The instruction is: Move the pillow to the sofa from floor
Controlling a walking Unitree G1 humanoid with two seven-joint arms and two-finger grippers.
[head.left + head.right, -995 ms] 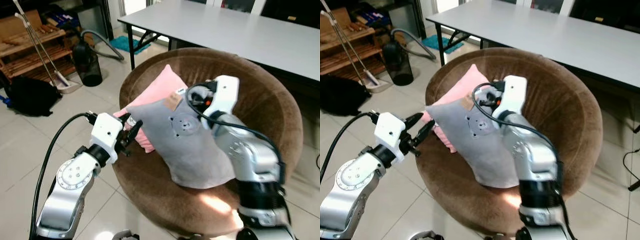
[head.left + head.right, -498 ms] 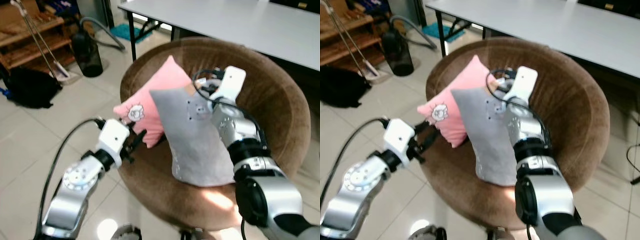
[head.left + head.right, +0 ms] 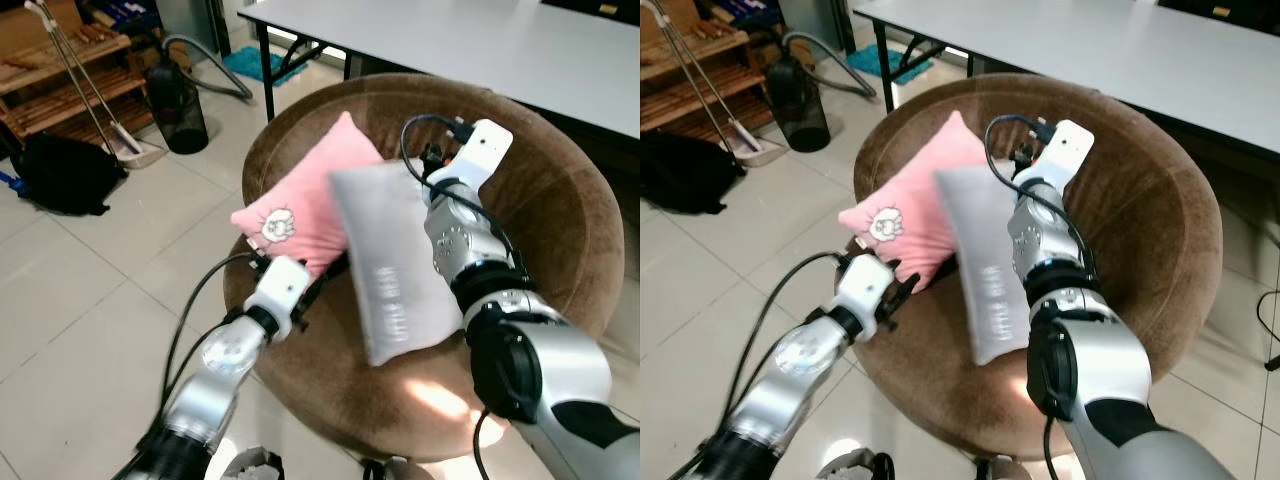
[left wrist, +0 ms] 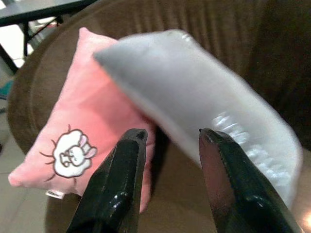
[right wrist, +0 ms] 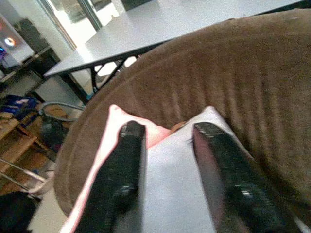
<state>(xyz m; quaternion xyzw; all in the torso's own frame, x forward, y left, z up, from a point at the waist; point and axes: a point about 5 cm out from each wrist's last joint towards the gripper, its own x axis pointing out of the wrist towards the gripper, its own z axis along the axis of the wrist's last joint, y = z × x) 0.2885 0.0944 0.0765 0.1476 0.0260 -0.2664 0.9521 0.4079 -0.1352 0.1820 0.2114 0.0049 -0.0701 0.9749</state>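
A grey pillow point(image 3: 388, 262) lies tilted on its edge in the round brown sofa chair point(image 3: 540, 215), leaning against a pink pillow point(image 3: 305, 205) with a cartoon patch. In the left wrist view the grey pillow point(image 4: 194, 92) is blurred. My left gripper point(image 4: 172, 136) is open at the seat's front rim, pointing at the gap between the two pillows and holding nothing. My right gripper point(image 5: 167, 128) is open just above the grey pillow's top corner point(image 5: 194, 160), near the chair's back. Its white wrist point(image 3: 487, 150) stands above the pillow.
A long grey table point(image 3: 520, 50) stands right behind the chair. On the tiled floor to the left are a black bin with a vacuum hose point(image 3: 178, 100), a wooden rack point(image 3: 70, 85), a mop point(image 3: 95, 110) and a black bag point(image 3: 60, 175).
The grey pillow has turned from facing me to edge-on. My left gripper has moved forward to the chair's rim; the right wrist has stayed at about the same height.
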